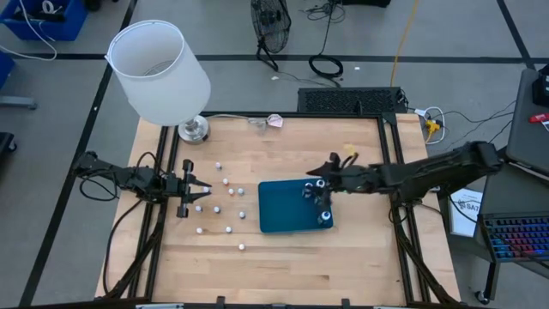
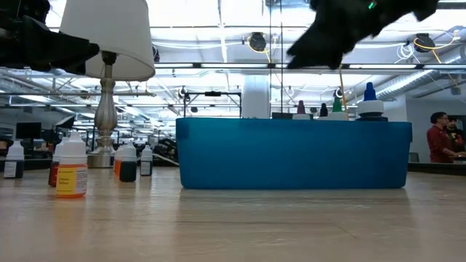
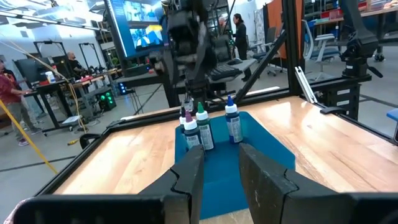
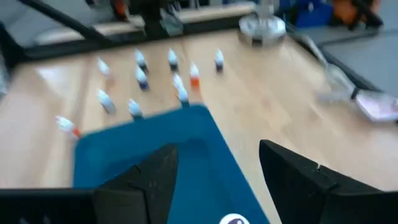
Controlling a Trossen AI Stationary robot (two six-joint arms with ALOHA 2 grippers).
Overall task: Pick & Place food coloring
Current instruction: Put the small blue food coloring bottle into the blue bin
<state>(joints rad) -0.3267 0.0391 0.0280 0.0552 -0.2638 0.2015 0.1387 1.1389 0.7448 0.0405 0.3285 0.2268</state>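
Several food coloring bottles (image 3: 202, 127) with coloured caps stand upright in the teal-blue tray (image 1: 287, 219) at mid-table. Several more small bottles (image 1: 225, 182) stand loose on the wood to the tray's left, also shown in the right wrist view (image 4: 140, 76). My right gripper (image 1: 319, 176) hovers open above the tray's far right part, over the bottles, with nothing between its fingers (image 4: 292, 177). A white cap (image 4: 233, 219) shows just below it. My left gripper (image 1: 202, 190) waits open at the table's left high above the loose bottles, pointing level toward the tray.
A white-shaded lamp (image 1: 159, 73) stands on its metal base (image 1: 193, 129) at the far left corner. A small pink-white item (image 1: 274, 120) lies at the far edge. Bare wood lies along the near edge (image 1: 283, 275) and right of the tray.
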